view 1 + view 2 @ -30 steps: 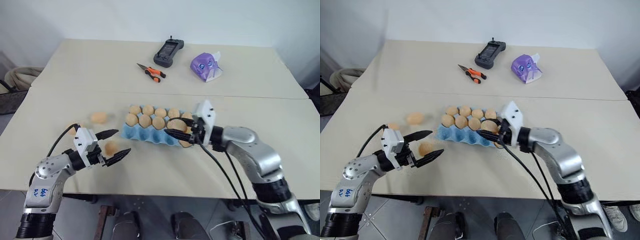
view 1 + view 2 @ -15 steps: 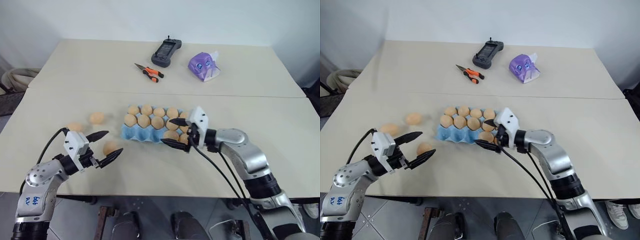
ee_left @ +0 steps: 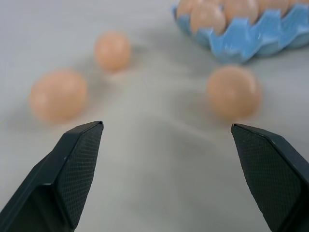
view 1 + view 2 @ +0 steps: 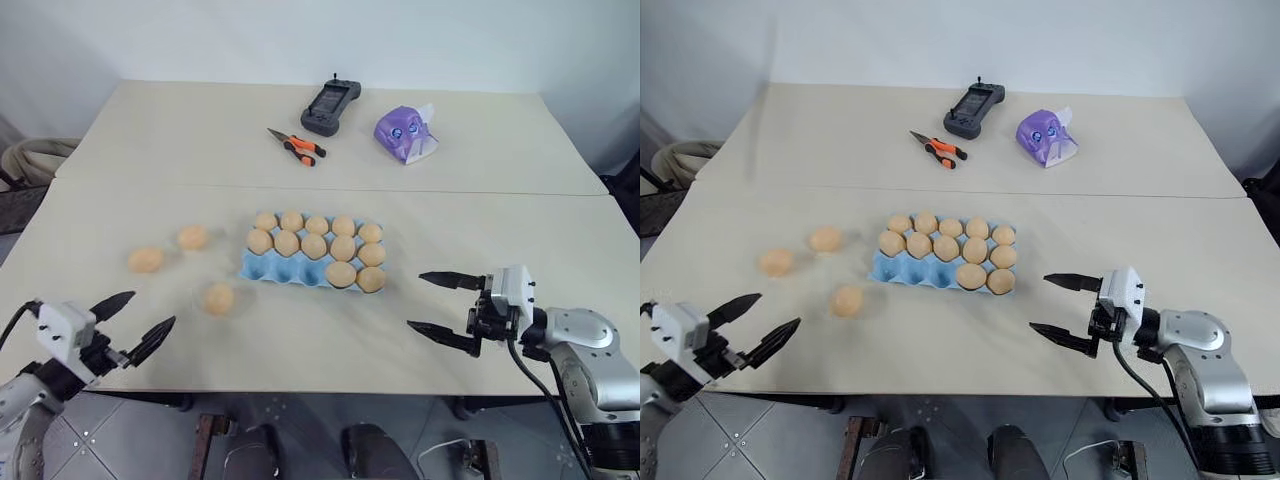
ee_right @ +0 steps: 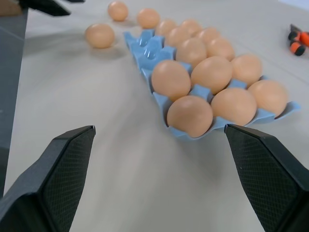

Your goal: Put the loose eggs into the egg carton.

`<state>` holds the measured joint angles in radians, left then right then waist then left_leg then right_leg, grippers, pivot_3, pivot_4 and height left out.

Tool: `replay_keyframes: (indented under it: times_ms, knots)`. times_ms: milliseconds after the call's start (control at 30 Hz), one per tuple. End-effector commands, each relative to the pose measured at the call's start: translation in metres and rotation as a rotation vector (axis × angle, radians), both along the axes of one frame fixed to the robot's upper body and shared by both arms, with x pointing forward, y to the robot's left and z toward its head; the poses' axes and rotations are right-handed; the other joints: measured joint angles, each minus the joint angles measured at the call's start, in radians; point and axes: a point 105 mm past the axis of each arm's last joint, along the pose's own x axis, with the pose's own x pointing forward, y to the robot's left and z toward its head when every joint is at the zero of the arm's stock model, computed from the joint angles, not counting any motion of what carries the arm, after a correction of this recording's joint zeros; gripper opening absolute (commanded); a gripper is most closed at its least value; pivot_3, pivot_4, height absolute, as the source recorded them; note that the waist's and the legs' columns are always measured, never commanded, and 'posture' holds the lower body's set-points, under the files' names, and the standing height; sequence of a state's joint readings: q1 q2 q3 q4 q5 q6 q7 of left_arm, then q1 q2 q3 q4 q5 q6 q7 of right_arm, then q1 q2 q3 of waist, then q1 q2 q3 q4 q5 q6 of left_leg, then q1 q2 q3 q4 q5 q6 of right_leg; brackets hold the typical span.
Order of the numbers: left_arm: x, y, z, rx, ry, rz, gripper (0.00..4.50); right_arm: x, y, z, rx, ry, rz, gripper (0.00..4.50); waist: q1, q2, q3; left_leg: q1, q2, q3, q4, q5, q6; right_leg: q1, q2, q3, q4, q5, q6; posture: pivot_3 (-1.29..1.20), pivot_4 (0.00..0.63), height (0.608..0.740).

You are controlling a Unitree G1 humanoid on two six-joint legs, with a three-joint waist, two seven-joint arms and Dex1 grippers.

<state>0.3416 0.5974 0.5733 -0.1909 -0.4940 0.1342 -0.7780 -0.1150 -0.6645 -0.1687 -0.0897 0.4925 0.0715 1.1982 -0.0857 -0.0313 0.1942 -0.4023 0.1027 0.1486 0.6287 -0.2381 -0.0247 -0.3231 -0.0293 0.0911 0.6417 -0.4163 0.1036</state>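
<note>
Now the egg carton (image 4: pixel 312 262) lies near the middle of the table (image 4: pixel 300 340), a flat light-blue moulded tray with three rows of five cups. Its far row and middle row are full of pale orange-tan eggs, and the near row carries two more at its right end (the near-left cups are bare blue). Three loose eggs (image 4: pixel 219 298) sit on the table to the left of the carton: one just off its near-left corner, one (image 4: pixel 192 237) farther away beside the carton's far-left end, and one (image 4: pixel 146 260) furthest left.

Over the near edge of the table, well to the right of the carton, the right tool (image 4: pixel 439 304) hangs with its two black fingers spread wide and nothing between them. At the near-left corner, the left tool (image 4: pixel 133 324) has its fingers just as wide apart and bare, with the three loose eggs lying beyond its tips, apart from it.
</note>
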Motion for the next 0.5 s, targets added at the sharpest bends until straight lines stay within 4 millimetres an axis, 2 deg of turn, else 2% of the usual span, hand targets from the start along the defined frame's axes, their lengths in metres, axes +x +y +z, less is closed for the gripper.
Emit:
replay_keyframes:
  times_ms: [33,233,433,500]
  knots:
    - [-0.013,-0.004,0.004,-0.007,0.006,-0.031,4.50,0.002,-0.009,0.007,0.001,-0.055,-0.023,4.48,0.001,-0.001,0.000,0.000,0.000,0.000,0.000,0.000,0.000,0.000,0.000,0.000,-0.001,0.000,0.000,0.00,0.150,0.740]
    - [-0.010,-0.018,0.007,-0.037,0.006,-0.063,4.50,0.001,-0.003,0.005,-0.004,-0.075,0.014,4.48,0.006,-0.001,0.000,-0.001,-0.001,-0.001,-0.001,-0.001,0.000,0.001,-0.002,-0.001,-0.003,0.000,0.000,0.00,0.150,0.740]
    - [0.014,-0.054,0.014,-0.068,-0.036,-0.152,4.50,-0.002,0.002,0.009,-0.027,-0.085,0.066,4.48,0.007,-0.001,0.000,-0.001,-0.001,-0.001,-0.001,-0.002,0.000,0.001,0.000,-0.001,-0.004,0.000,0.000,0.00,0.150,0.740]
    - [0.025,-0.061,0.009,-0.050,-0.019,-0.156,4.50,-0.007,0.007,0.008,-0.039,-0.075,0.106,4.48,0.006,-0.001,0.000,-0.001,-0.001,-0.001,0.000,-0.001,0.000,0.001,0.001,-0.001,-0.004,0.000,0.000,0.00,0.150,0.740]
